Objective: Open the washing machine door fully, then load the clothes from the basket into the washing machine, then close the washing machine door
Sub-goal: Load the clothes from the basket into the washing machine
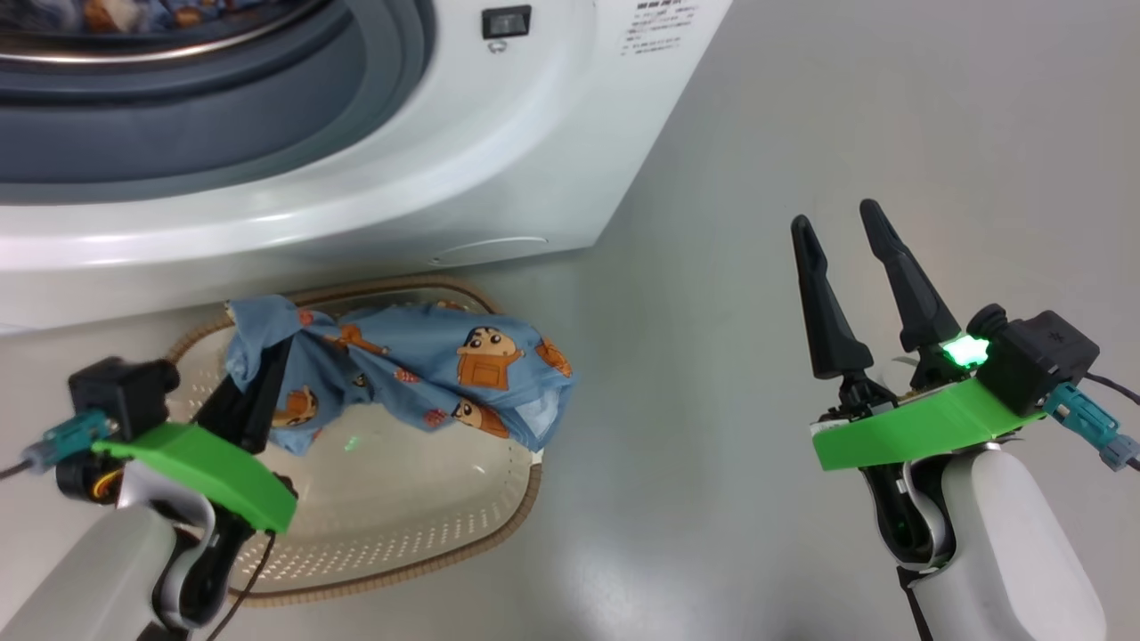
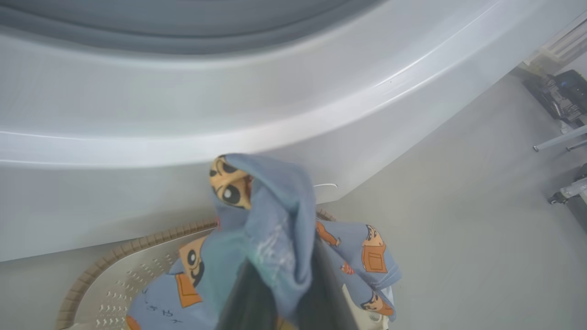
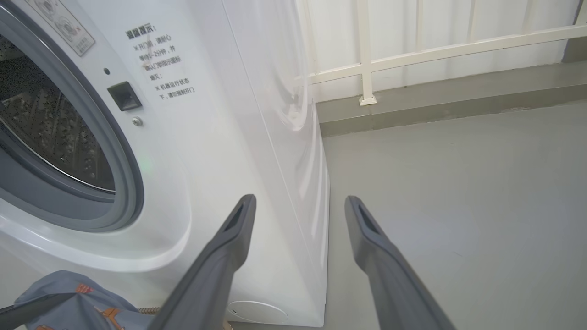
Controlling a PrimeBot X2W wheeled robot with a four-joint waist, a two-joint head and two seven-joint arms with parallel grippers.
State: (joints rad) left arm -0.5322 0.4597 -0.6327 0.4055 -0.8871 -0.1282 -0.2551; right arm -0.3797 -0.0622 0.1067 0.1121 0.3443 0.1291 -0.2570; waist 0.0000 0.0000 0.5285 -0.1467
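Washing machine (image 1: 374,169) open, some clothes (image 1: 134,13) inside; left hand (image 1: 272,352) clamps a cartoon-print garment (image 1: 427,365) over the basket (image 1: 525,499); right hand (image 1: 835,216) wide, empty; door-closing is left.

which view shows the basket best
The head view: nearly the whole basket, rim and perforated floor, with the clothes partly covering it. The left wrist view catches one rim corner; the right wrist view, a sliver.
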